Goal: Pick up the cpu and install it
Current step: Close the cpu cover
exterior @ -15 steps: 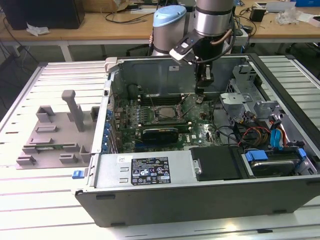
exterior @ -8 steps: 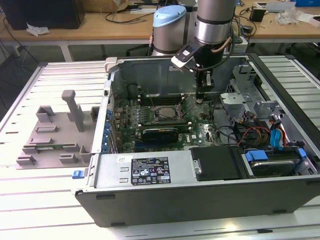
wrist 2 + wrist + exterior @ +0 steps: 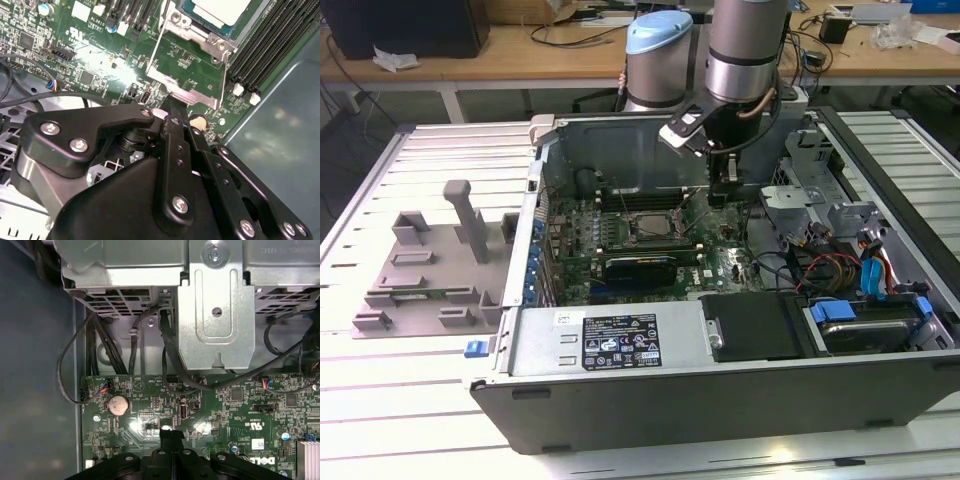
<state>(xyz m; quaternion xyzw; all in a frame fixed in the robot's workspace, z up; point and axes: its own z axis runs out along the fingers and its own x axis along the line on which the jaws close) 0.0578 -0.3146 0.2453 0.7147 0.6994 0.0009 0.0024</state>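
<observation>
The cpu (image 3: 220,9), a flat chip with a shiny silver top, lies in the socket (image 3: 654,223) on the green motherboard inside the open computer case. The socket's metal hold-down frame (image 3: 186,64) is swung open beside it. My gripper (image 3: 728,192) hangs over the board on the exterior view's right of the socket. In both wrist views its black fingers are shut with nothing between them. In the second wrist view the gripper (image 3: 171,102) is tip-down close to the free edge of that frame. In the first wrist view the gripper (image 3: 170,433) is just above the board.
A grey plastic fixture (image 3: 430,270) with upright blocks lies outside the case on the exterior view's left. A metal drive cage (image 3: 215,315) and black cables (image 3: 167,355) crowd the side beyond the gripper. Memory slots (image 3: 265,45) and a coin cell (image 3: 118,404) sit near it.
</observation>
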